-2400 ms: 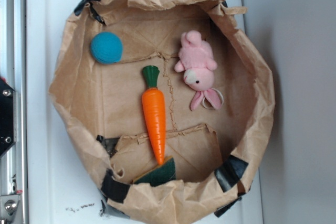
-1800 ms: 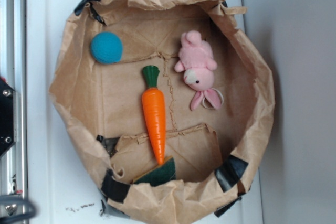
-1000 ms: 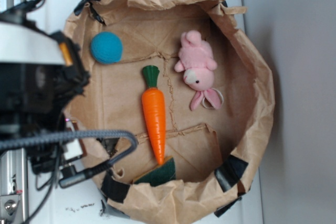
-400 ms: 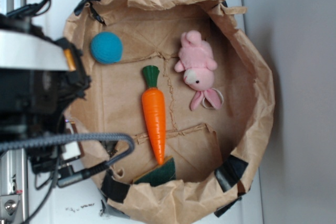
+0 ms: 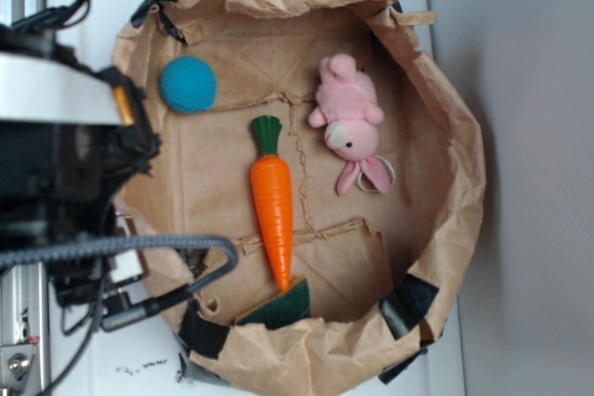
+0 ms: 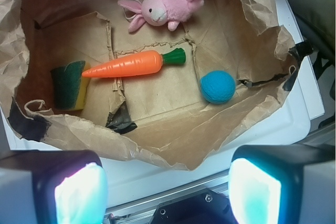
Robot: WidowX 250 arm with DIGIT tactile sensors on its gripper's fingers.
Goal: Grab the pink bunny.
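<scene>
The pink bunny (image 5: 350, 123) is lying on its side at the far side of the crumpled brown paper bag (image 6: 173, 135), well apart from the gripper (image 6: 168, 192), whose jaws are hanging spread wide and empty outside the bag's near rim. Risk: the jaws snagging the floppy paper wall, or the soft plush squashing and slipping; the hard glossy carrot (image 6: 131, 65) and the fuzzy round teal ball (image 6: 217, 87) are sitting in between.

— How's the light?
— Bright and even; soft shadows inside the crumpled brown paper bag (image 5: 445, 136).
— Anything blurred?
— The black robot arm (image 5: 65, 164) looms out of focus; the two glowing gripper fingers (image 6: 79, 192) glare pale teal.
</scene>
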